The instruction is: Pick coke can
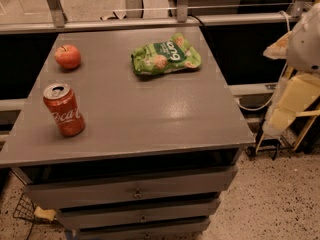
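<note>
jaws were wide open; the gripper (292,104) hung beyond the 3 o'clock edge of the tabletop (150,119). the coke can (63,109) stood upright near the 9 o'clock edge, long axis vertical. it lay at 9 o'clock from the gripper, well apart, with the apple (67,56) at its 12 o'clock.

Dim warm light, tabletop (165,111) glare; end effector (291,103) far right.
</note>
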Controlling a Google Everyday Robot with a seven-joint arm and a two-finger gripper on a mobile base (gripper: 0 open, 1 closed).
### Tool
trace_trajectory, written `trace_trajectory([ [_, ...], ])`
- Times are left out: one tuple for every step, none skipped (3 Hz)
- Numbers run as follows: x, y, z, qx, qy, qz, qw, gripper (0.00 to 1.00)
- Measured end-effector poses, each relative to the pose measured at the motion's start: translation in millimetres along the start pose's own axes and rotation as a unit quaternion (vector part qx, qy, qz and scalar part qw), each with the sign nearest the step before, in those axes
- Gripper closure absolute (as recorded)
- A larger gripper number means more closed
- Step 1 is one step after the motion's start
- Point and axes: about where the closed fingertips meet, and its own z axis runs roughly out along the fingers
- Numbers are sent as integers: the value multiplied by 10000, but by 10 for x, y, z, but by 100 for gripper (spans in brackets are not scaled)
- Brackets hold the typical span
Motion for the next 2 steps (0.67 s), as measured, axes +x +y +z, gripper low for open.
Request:
trace_trajectory([
  [-446, -1, 279, -239, -863, -254, 9957, 0],
  [-1018, 46, 573, -612, -1764, -607, 9805, 0],
])
